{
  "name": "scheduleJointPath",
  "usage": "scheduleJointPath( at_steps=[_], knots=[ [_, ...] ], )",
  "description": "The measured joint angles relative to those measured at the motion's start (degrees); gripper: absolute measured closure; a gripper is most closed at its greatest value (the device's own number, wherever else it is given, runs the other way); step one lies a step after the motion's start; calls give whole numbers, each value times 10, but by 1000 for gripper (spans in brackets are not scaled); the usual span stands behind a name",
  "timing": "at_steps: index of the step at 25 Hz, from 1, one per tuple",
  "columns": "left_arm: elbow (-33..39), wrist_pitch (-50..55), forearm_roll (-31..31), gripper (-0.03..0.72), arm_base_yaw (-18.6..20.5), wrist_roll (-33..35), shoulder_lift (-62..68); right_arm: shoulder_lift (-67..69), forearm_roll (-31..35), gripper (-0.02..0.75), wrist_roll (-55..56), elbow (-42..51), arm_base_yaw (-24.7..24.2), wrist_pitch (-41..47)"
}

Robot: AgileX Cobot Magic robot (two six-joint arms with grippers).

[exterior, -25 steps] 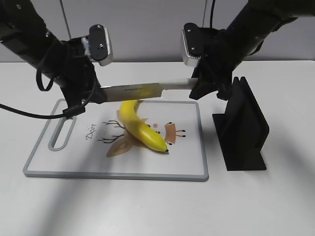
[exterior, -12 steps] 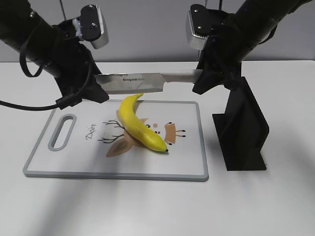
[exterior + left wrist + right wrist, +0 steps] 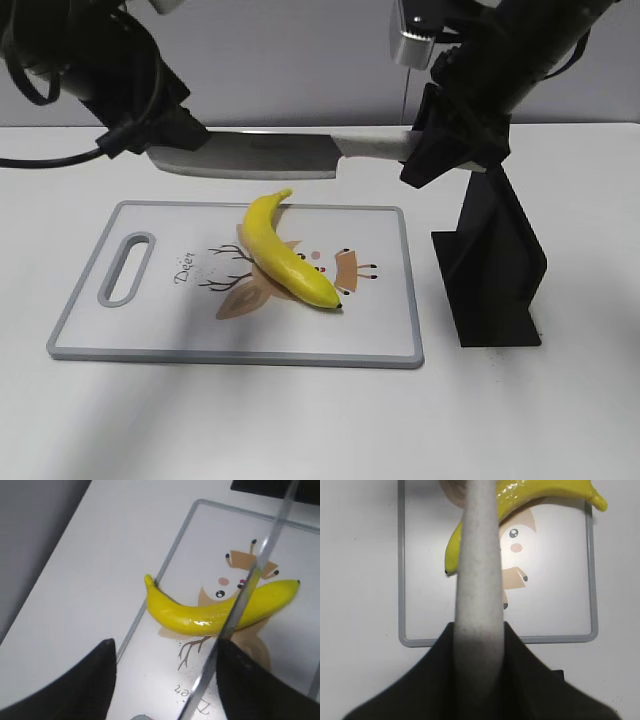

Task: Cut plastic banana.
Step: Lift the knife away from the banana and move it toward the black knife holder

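The plastic banana (image 3: 288, 258) lies whole and slantwise on the white cutting board (image 3: 150, 330), dark tip toward the front right. My right gripper (image 3: 420, 150) is shut on the white handle (image 3: 375, 145) of a knife, whose blade (image 3: 250, 155) is level in the air above the board's far edge. My left gripper (image 3: 165, 140) is at the blade's tip end. In the left wrist view its jaws (image 3: 165, 645) are open, with the blade (image 3: 250, 580) along the right finger, above the banana (image 3: 200, 615). The right wrist view shows the handle (image 3: 477, 580) between the jaws (image 3: 477, 635) and the banana (image 3: 540, 492).
A black knife stand (image 3: 495, 260) stands on the white table just right of the board, below my right arm. The board has a deer drawing and a handle slot (image 3: 125, 268) at its left end.
Both arms have risen and the knife has gone up with them, farther above the banana. The banana and the board have not moved.
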Motion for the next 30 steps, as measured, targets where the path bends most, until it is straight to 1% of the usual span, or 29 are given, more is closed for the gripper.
scheduleJointPath(
  at_steps=[2, 7, 10, 12, 16, 20, 24, 27, 30],
  knots=[
    [0, -4, 20, 83, 4, -41, -12, -14, -4, 561, 28, 0, 0, 3],
    [0, -1, 101, 94, 16, -142, -43, -50, -27, 561, 110, 0, 0, 7],
    [0, 7, 122, 96, 30, -195, -63, -65, -33, 561, 152, 0, 0, 9],
    [0, 14, 125, 96, 45, -236, -80, -73, -40, 561, 195, 0, 0, 11],
    [0, 41, 131, 96, 86, -316, -109, -92, -65, 561, 292, 0, 0, 13],
    [0, 82, 172, 100, 124, -396, -138, -117, -74, 561, 366, 0, 0, 13],
    [0, 132, 212, 118, 143, -445, -163, -143, -111, 561, 464, 0, 0, 17],
    [1, 176, 244, 125, 144, -484, -181, -159, -153, 561, 558, 0, 0, 20],
    [22, 207, 269, 132, 144, -505, -198, -172, -170, 561, 619, 0, 0, 22]
  ],
)
